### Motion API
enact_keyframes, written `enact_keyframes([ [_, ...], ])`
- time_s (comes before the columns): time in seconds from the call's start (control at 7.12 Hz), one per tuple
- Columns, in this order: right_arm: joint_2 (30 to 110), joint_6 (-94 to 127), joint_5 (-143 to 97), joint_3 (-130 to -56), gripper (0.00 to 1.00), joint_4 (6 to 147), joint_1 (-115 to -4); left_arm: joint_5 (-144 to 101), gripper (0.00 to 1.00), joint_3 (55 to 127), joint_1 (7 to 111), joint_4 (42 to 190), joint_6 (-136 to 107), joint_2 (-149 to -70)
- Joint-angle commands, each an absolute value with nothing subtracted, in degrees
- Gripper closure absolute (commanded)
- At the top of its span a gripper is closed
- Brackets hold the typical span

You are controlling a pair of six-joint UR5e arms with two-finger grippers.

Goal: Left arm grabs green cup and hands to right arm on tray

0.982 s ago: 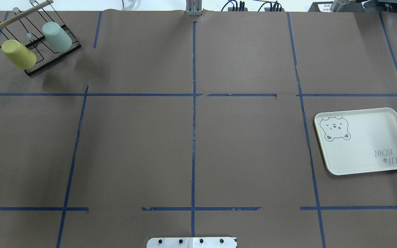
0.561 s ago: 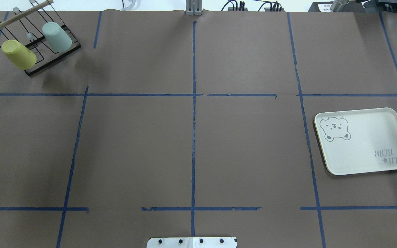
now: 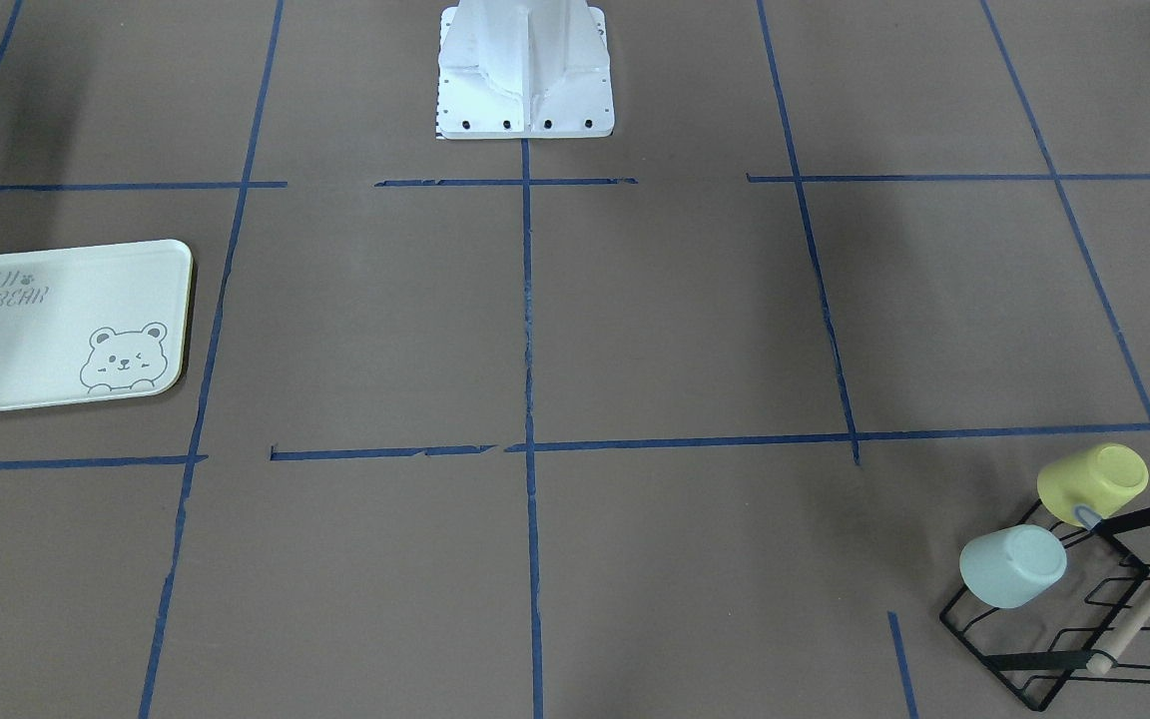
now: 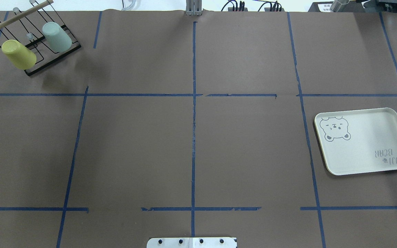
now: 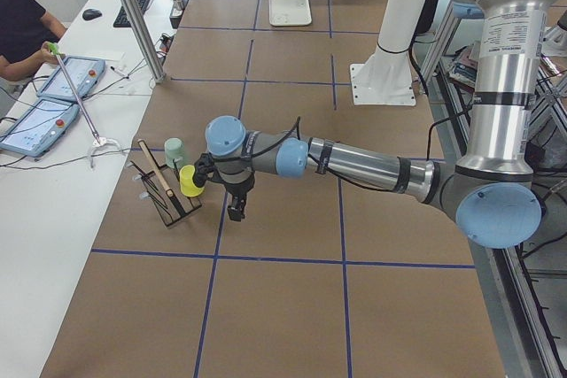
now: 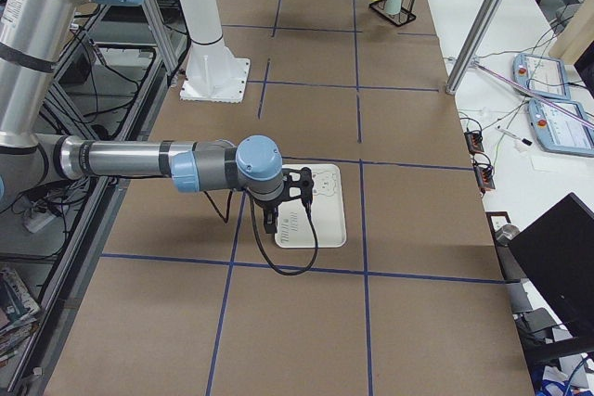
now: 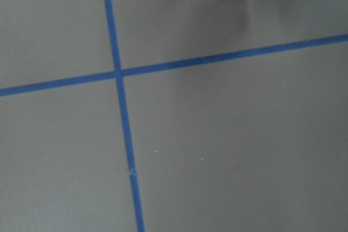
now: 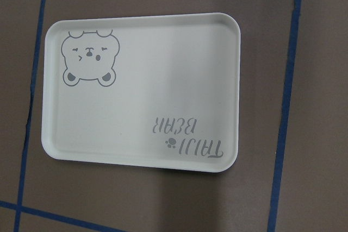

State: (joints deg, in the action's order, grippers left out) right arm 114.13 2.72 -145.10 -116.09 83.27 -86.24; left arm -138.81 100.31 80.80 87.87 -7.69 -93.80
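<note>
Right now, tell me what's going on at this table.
Neither cup has been picked up yet. The green cup sits upside down on the wire rack, next to the yellow cup. The left pincer hangs beside the rack, short of the cups. The right pincer hovers over the tray, which has nothing on it.

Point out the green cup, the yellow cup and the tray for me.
green cup (image 4: 57,36), overhead view, on its side wall.
yellow cup (image 4: 19,54), overhead view, on its side wall.
tray (image 4: 365,139), overhead view, on its bare floor.
</note>
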Motion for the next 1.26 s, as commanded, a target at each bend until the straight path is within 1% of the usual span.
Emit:
enact_keyframes([
  [0.0,114.08,2.64,-145.11,-116.1,0.0,81.39,-86.22,-138.96,0.0,100.55,77.0,87.98,-17.4,-102.53],
  [0.14,114.26,2.72,-144.76,-116.02,0.0,78.86,-86.22,-138.69,0.0,99.94,76.82,87.98,-21.32,-107.09],
  [0.28,114.08,2.81,-144.76,-116.02,0.0,78.75,-86.22,-136.26,0.0,100.19,74.55,87.98,-32.84,-112.01],
  [0.56,113.99,2.72,-145.28,-116.36,0.0,79.01,-83.95,-127.92,0.0,98.27,68.23,87.89,-42.13,-116.87],
  [0.84,113.29,2.55,-144.85,-116.37,0.0,78.93,-82.44,-121.5,0.0,91.01,65.57,87.98,-46.67,-123.46],
  [1.12,113.38,2.9,-145.37,-116.19,0.0,78.93,-82.44,-113.25,0.0,79.34,64.7,89.29,-46.23,-129.96],
])
